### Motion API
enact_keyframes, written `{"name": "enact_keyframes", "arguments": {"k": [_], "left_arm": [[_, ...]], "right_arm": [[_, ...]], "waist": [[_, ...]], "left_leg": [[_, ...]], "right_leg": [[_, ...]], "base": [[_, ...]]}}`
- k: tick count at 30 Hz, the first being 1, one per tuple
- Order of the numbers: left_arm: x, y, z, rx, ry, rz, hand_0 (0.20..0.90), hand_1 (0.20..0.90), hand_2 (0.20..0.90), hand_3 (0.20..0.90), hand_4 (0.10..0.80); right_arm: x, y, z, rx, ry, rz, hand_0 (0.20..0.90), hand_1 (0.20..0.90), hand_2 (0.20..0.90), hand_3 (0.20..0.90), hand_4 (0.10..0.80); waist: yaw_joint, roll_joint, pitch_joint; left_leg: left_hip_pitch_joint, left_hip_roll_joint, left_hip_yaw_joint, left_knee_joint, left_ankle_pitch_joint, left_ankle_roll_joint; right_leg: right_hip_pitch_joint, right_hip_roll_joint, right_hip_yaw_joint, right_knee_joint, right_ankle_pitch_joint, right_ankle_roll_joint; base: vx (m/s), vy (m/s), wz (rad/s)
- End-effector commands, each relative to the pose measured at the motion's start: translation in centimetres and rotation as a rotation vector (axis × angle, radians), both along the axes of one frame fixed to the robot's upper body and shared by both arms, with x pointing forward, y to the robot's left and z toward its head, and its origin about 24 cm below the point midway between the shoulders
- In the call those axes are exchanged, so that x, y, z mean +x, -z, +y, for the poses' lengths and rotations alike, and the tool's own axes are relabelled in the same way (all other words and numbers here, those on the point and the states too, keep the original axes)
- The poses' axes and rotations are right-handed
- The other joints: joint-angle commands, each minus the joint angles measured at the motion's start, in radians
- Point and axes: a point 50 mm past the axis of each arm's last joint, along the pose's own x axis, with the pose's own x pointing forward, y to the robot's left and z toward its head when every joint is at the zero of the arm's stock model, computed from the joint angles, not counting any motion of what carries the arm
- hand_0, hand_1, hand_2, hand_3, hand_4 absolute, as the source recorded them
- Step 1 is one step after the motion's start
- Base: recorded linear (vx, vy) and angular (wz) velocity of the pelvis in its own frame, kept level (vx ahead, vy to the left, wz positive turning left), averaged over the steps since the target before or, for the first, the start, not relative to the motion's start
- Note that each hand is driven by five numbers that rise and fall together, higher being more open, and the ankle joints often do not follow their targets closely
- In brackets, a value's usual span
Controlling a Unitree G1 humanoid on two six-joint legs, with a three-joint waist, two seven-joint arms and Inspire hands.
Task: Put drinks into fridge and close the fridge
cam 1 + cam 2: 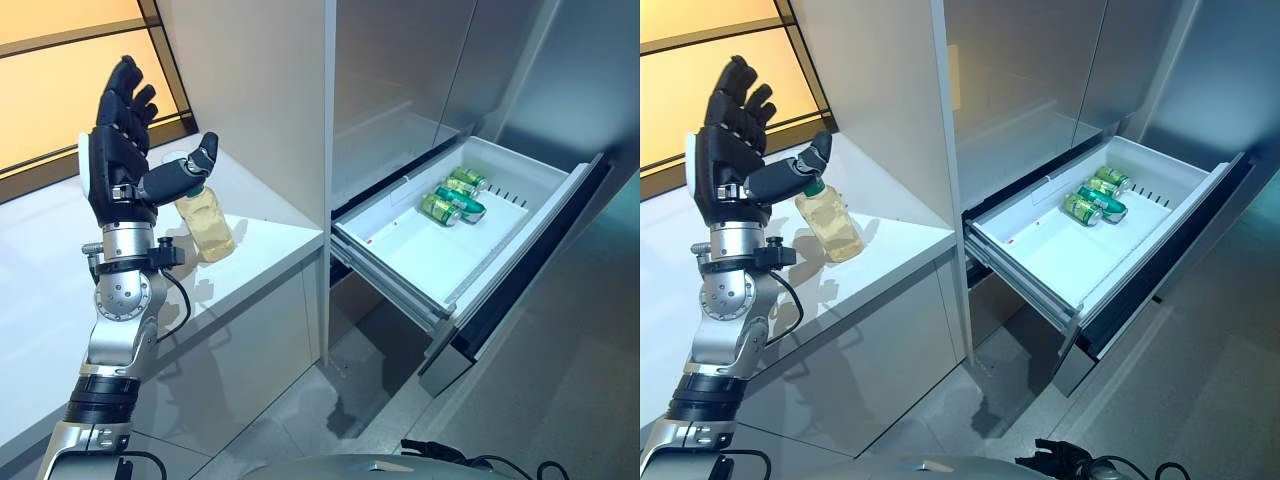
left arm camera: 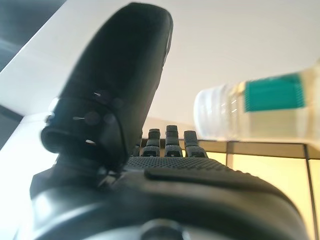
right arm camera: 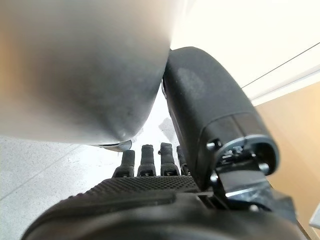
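The left hand point(image 1: 120, 150) is spread wide, grasping nothing, its thumb beside the bottle point(image 1: 207, 225) on the counter point(image 1: 40, 270). At 3 o'clock, cans point(image 1: 455, 196) lie in the open fridge drawer point(image 1: 420, 255). The right hand point(image 3: 165, 195) hangs with fingers straight, released

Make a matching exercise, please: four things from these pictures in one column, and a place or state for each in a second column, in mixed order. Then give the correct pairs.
Things:
1. bottle
2. green cans
3. fridge drawer
4. left hand

Places or states:
A. pulled out, open
B. raised, fingers straight, holding nothing
C. standing upright on the white counter
D. lying at the far end of the drawer

Pairs: 1-C, 2-D, 3-A, 4-B
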Motion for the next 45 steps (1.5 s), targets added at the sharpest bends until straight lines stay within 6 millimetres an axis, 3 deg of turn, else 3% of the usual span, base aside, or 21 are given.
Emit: {"name": "enact_keyframes", "arguments": {"k": [1,9,19,45], "left_arm": [[0.4,-2.1,-0.3,0.076,-0.012,-0.1,0.9,0.9,0.9,0.9,0.8],[0.9,0.4,1.3,0.096,-0.121,0.024,0.9,0.9,0.9,0.9,0.8],[1.1,1.8,2.0,0.059,-0.162,0.076,0.9,0.9,0.9,0.9,0.8],[1.5,2.4,1.3,0.003,-0.091,0.103,0.9,0.9,0.9,0.9,0.8]], "right_arm": [[-0.9,0.0,-0.7,-0.01,-0.038,0.05,0.9,0.9,0.9,0.9,0.8],[-0.9,0.0,-0.8,-0.012,-0.032,0.052,0.9,0.9,0.9,0.9,0.8],[-0.9,0.0,-0.9,-0.014,-0.03,0.051,0.9,0.9,0.9,0.9,0.8],[-0.9,0.0,-1.0,-0.014,-0.031,0.056,0.9,0.9,0.9,0.9,0.8]], "waist": [[-0.01,0.026,-0.021],[-0.012,0.027,-0.02],[-0.019,0.026,-0.017],[-0.023,0.03,-0.016]], "left_leg": [[0.02,0.011,0.029,0.005,-0.115,-0.016],[0.023,0.01,0.033,0.005,-0.114,-0.015],[0.024,0.011,0.042,0.005,-0.113,-0.016],[0.028,0.011,0.045,0.005,-0.114,-0.017]], "right_leg": [[-0.046,0.005,-0.02,0.088,-0.068,0.048],[-0.043,0.005,-0.018,0.087,-0.066,0.049],[-0.045,0.004,-0.014,0.087,-0.064,0.052],[-0.04,0.004,-0.013,0.086,-0.064,0.053]], "base": [[0.0,0.0,0.0],[0.0,0.0,0.0],[0.0,0.0,0.0],[0.0,0.0,0.0]]}}
